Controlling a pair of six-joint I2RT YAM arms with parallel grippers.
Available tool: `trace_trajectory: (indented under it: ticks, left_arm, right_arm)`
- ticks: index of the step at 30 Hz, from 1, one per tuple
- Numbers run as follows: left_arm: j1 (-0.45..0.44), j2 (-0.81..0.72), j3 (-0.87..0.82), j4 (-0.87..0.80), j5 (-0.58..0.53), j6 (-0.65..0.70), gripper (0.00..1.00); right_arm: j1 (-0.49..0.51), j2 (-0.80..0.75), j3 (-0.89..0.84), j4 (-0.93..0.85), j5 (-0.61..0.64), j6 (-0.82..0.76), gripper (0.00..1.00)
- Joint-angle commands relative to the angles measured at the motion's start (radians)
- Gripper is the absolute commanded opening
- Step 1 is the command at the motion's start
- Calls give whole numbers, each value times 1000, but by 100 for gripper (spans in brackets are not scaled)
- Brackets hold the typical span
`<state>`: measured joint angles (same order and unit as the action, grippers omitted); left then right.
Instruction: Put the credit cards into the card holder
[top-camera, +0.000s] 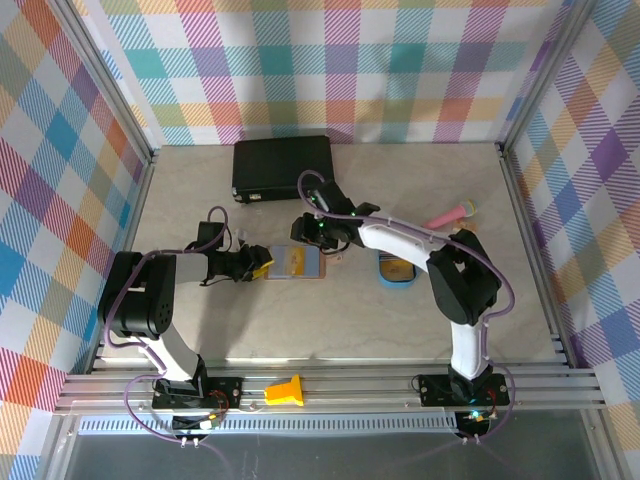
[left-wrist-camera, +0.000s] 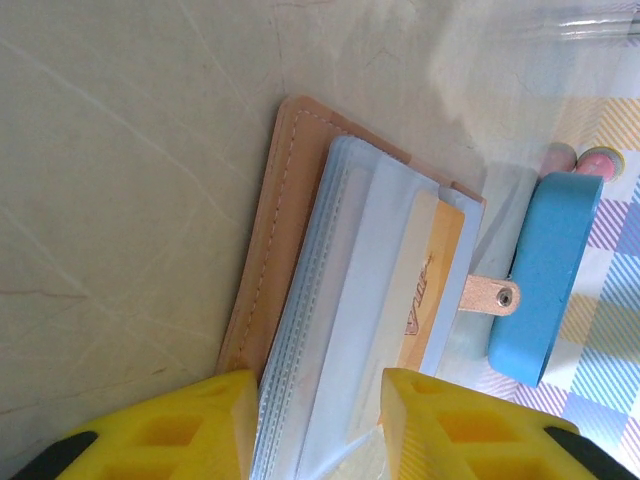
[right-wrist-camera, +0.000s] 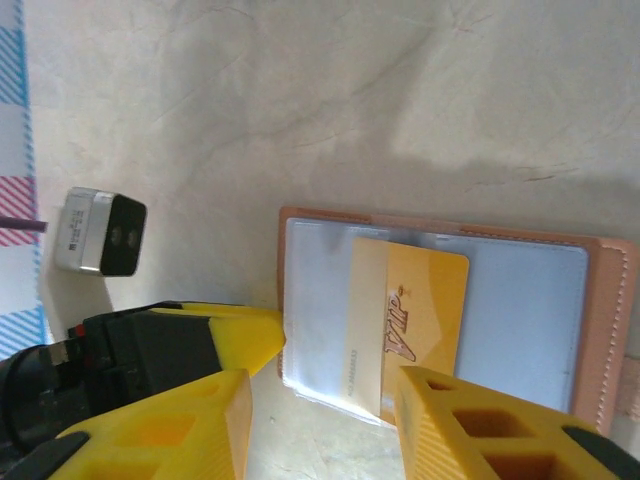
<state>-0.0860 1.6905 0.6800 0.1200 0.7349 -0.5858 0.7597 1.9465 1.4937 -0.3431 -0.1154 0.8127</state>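
Checked cloth walls (top-camera: 330, 60) in pastel squares close in a pale, marbled bench (top-camera: 330, 320). Near its middle we find the card holder (right-wrist-camera: 520, 300), lying open and flat, its salmon leather cover underneath and its bluish clear sleeves facing up. An orange-yellow card (right-wrist-camera: 420, 320) marked VIP lies across the top sleeve. One strip of it looks paler under clear plastic and the rest is bare orange; how far it sits inside a pocket we cannot tell. A small leather tab (left-wrist-camera: 490, 297) with a metal stud juts from the holder's side towards the tray.

We see the left fingers (left-wrist-camera: 225, 410) part open at the holder's left edge, the pack of sleeves showing in the gap between them. The right fingers (right-wrist-camera: 225, 420) are spread apart, with the near end of the card in the gap between them, and they grip nothing.

Near the holder, to its right, rests a blue oval tray (left-wrist-camera: 545, 290) with something orange in it. Beyond that tray lies a pink, pen-like thing (top-camera: 450, 213) with a yellow tip. A large black case (top-camera: 283, 165) lies at the back of the bench by the wall, well apart from the holder. On the metal rail at the front, between the two arm bases, sits a small yellow block (top-camera: 285, 390).
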Motion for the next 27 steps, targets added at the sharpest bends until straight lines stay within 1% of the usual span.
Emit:
trace_trajectory:
  ticks: [1, 6, 12, 15, 20, 27]
  left_arm:
    - [-20, 32, 4, -3, -14, 15, 38]
    - [-21, 32, 3, -5, -12, 19, 38]
    - [-21, 35, 6, -5, -8, 21, 37]
    - [-20, 34, 4, -5, -6, 21, 37]
    - [-21, 31, 3, -6, -6, 26, 37]
    - [-20, 35, 1, -3, -5, 27, 37]
  right_arm:
    - [33, 85, 107, -247, 63, -69, 41]
    - [49, 175, 236, -374, 80, -83, 44]
    - [50, 258, 329, -434, 49, -99, 43]
    - [50, 285, 360, -449, 31, -103, 43]
    - [50, 302, 379, -458, 56, -99, 44]
    - [50, 337, 418, -481, 48, -101, 46]
